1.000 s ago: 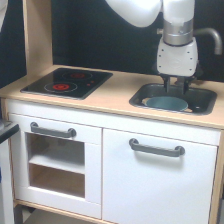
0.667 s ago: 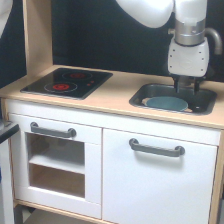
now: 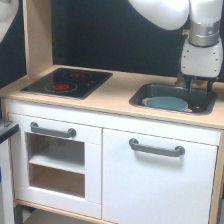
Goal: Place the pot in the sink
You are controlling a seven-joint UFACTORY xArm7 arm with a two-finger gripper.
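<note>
Sitting inside sink (image 3: 150, 91), pot (image 3: 166, 103), jaws above rim, apart.

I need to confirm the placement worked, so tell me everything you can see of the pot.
The pot shows as a round light blue-teal top lying low inside the dark grey sink, upright as far as can be seen. Its sides are hidden by the basin's front wall. The gripper hangs just above and to the exterior view's right; contact cannot be told.

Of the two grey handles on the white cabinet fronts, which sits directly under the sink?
The handle on the wide door at the exterior view's right, below the sink holding the pot. The other handle sits under the stovetop.
</note>
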